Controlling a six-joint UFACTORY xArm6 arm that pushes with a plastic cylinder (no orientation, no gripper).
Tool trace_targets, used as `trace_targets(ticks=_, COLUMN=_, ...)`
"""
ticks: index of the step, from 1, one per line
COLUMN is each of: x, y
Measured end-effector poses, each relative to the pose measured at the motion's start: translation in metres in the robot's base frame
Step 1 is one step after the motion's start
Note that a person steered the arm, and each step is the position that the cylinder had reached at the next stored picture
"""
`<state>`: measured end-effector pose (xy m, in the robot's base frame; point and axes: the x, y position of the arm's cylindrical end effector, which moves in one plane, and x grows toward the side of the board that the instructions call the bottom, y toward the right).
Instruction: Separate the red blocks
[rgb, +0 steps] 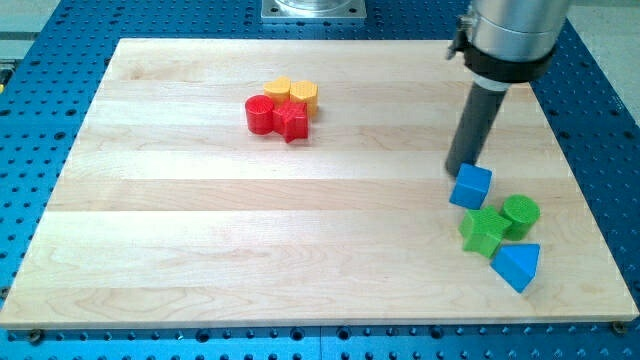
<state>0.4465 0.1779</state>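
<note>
A red cylinder (260, 113) and a red star-shaped block (293, 122) sit touching each other at the view's upper middle-left of the wooden board (200, 230). Two yellow blocks, one (278, 90) and the other (304, 96), touch them just above. My tip (461, 170) is far to the view's right of the red blocks, right beside the upper left edge of a blue cube (471, 186).
A green star-like block (483, 230), a green cylinder (521, 214) and a blue triangular block (517, 265) cluster at the view's lower right below the blue cube. The board's right edge is close to them. A blue perforated table surrounds the board.
</note>
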Motion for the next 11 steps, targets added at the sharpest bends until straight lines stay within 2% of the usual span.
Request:
trace_targets(ticks=1, x=0.016, y=0.0)
trace_targets(ticks=2, x=0.009, y=-0.02)
trace_targets(ticks=3, x=-0.024, y=-0.114)
trace_targets(ticks=4, x=-0.038, y=-0.213)
trace_targets(ticks=5, x=-0.047, y=-0.258)
trace_targets(ticks=7, x=-0.109, y=-0.222)
trace_targets(ticks=9, x=-0.064, y=-0.395)
trace_targets(ticks=10, x=-0.101, y=-0.348)
trace_targets(ticks=11, x=-0.116, y=-0.303)
